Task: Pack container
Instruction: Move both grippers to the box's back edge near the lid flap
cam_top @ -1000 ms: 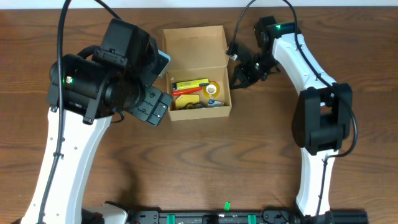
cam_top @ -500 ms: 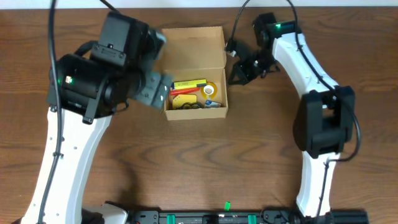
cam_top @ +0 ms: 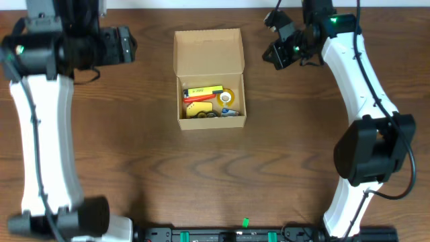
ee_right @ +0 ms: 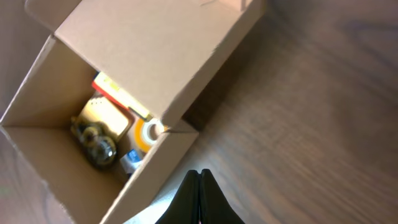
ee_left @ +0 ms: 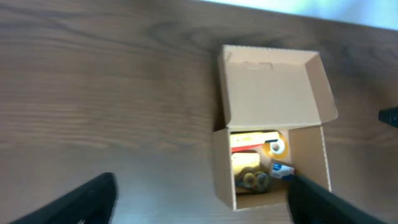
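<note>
Lying with its lid back on the surface (cam_top: pixel 134 168), the container (cam_top: pixel 208 50) is at 4 o'clock from the wide-spread left fingers (ee_left: pixel 93 198) and at 8 o'clock from the pressed-together right fingers (ee_right: pixel 200 190).

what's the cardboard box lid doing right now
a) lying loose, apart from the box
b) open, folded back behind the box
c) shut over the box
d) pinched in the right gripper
b: the flap lid lies folded back from the container, leaving the stationery inside in plain view.

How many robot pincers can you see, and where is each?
2. The left pincer hangs open, well left of the box; the right pincer, shut, sits just right of its open lid. None seem hidden.
</note>
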Robot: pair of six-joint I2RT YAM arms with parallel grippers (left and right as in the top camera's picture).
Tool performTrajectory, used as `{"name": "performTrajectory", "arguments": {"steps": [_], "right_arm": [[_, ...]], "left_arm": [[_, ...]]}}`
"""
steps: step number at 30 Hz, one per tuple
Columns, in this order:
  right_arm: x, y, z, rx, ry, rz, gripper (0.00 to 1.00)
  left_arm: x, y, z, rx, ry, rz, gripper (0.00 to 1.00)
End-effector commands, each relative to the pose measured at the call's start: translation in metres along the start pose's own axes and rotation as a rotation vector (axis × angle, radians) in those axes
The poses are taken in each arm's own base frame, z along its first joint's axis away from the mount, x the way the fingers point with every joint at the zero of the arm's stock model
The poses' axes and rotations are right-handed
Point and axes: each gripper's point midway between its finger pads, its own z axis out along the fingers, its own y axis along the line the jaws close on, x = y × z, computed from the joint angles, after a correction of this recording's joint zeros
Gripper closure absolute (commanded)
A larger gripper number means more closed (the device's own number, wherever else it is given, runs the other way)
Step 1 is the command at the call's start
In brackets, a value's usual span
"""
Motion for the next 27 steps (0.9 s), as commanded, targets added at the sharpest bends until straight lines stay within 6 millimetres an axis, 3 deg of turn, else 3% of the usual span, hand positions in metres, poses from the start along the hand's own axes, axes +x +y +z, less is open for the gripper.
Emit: {"name": "performTrajectory", "arguments": {"steps": [1,7,9,10,12,21,27], "right_arm": [[-0.010,-0.013,-0.008,0.026,-0.051,0.018,0.99],[-0.032,-0.040,-0.015,0.135,-0.143,-0.028,0.99],[-0.040,-0.049,-0.016,0.174,-0.172,-0.044,0.99],[-0.044,-0.051,-0.015,0.178,-0.184,-0.051,0.99],[-0.044,-0.055,-0.009,0.179,-0.187,-0.053,0.99],[-0.029,-0.062,0.024,0.117,-0.141,0.055,0.99],[-0.030,-0.060,0.048,0.036,-0.159,0.194,0.99]], "left_arm": [[-0.005,-0.008,0.036,0.122,0.049,-0.008,0.27],[-0.021,0.010,0.104,0.137,0.063,-0.080,0.55],[-0.026,0.018,0.133,0.136,0.063,-0.113,0.71],[-0.026,0.022,0.147,0.136,0.066,-0.131,0.74],[-0.024,0.030,0.173,0.134,0.082,-0.143,0.94],[-0.001,0.047,0.233,0.129,0.166,-0.289,0.94],[0.011,0.033,0.273,0.291,0.223,-0.400,0.94]]}}
